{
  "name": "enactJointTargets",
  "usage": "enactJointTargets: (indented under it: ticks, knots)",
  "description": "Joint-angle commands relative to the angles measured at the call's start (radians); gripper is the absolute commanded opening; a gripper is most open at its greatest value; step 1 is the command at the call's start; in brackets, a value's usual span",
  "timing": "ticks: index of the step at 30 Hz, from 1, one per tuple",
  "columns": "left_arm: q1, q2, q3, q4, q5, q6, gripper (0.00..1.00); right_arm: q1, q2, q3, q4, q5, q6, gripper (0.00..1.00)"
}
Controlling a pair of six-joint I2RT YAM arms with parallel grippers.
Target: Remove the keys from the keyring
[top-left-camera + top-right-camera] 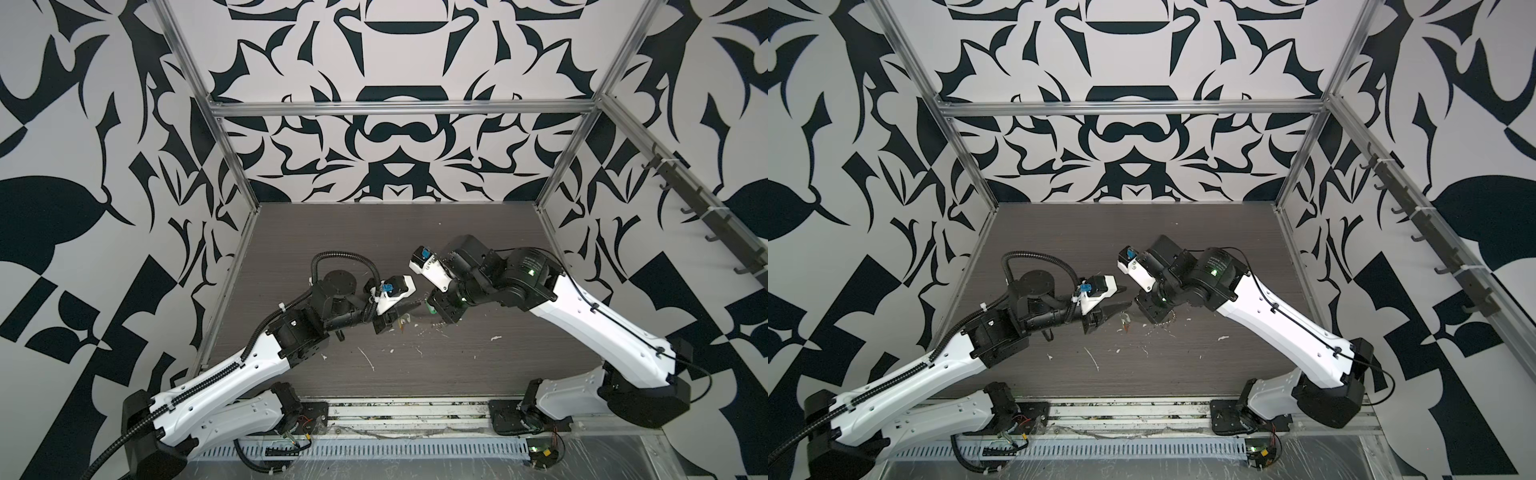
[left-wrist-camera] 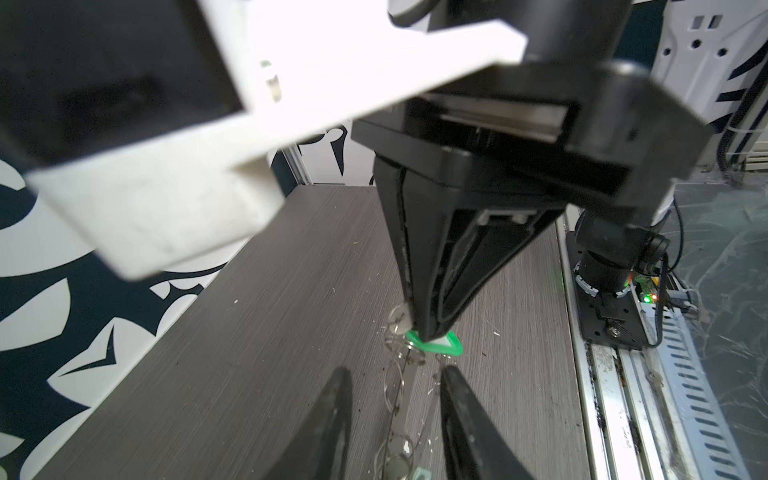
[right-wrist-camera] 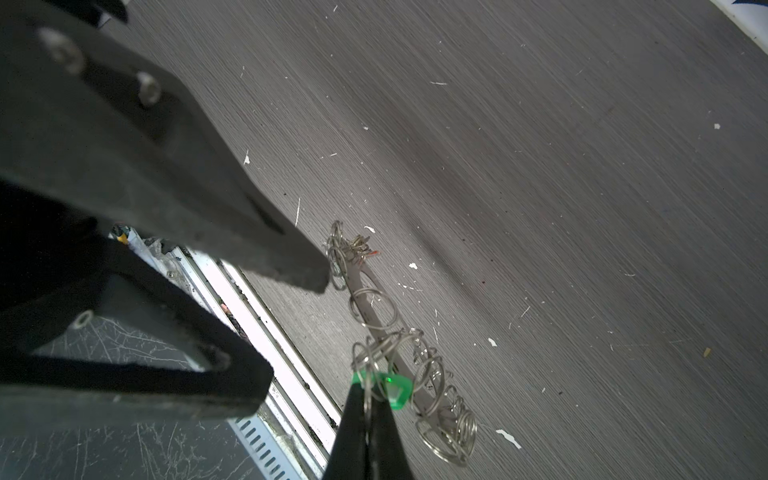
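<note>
One right tool [image 3: 366, 388] tight on green tag [image 3: 398, 390]

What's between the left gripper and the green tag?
In the left wrist view, wire loops of the keyring span the stretch from the left gripper to the green tag, pinched by the right gripper.

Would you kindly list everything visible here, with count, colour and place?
dark grey wood-grain table: one, dark grey, cell floor
black-and-white patterned walls: three, black and white, around the table
flat grey metal keyring: one, grey with silver wire loops, mid-table
small silvery keys: bunch, count unclear, silver plus a red-orange tag, at one keyring end
green plastic tag: one, green, on a keyring wire loop
white scraps: many, white, scattered over the table
left gripper: one, black, open astride the keyring
right gripper: one, black, shut on the green plastic tag
</note>
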Motion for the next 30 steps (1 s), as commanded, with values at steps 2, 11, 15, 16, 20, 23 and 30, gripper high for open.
enactJointTargets:
  ticks: [2, 11, 15, 16, 20, 23, 30]
  knots:
    - [0.004, -0.011, -0.014, 0.042, 0.081, 0.045, 0.35, -0.004, -0.003, 0.046, 0.019, -0.020, -0.008, 0.00]
    - [0.005, -0.003, -0.046, 0.095, 0.022, 0.041, 0.40, -0.004, 0.004, 0.073, -0.009, -0.023, -0.008, 0.00]
    - [0.009, 0.002, -0.056, 0.099, 0.005, 0.037, 0.41, -0.004, 0.008, 0.084, -0.025, -0.025, -0.002, 0.00]
    - [0.010, 0.004, -0.058, 0.099, 0.005, 0.031, 0.41, -0.004, 0.007, 0.084, -0.025, -0.026, -0.001, 0.00]
    - [0.011, 0.013, -0.052, 0.100, 0.020, 0.018, 0.41, -0.004, 0.009, 0.084, -0.023, -0.031, -0.002, 0.00]
    - [0.010, 0.030, -0.042, 0.098, 0.019, 0.010, 0.40, -0.004, 0.007, 0.079, -0.018, -0.038, -0.002, 0.00]
    - [0.013, 0.059, -0.026, 0.094, 0.029, -0.002, 0.36, -0.004, 0.001, 0.073, -0.014, -0.047, -0.011, 0.00]
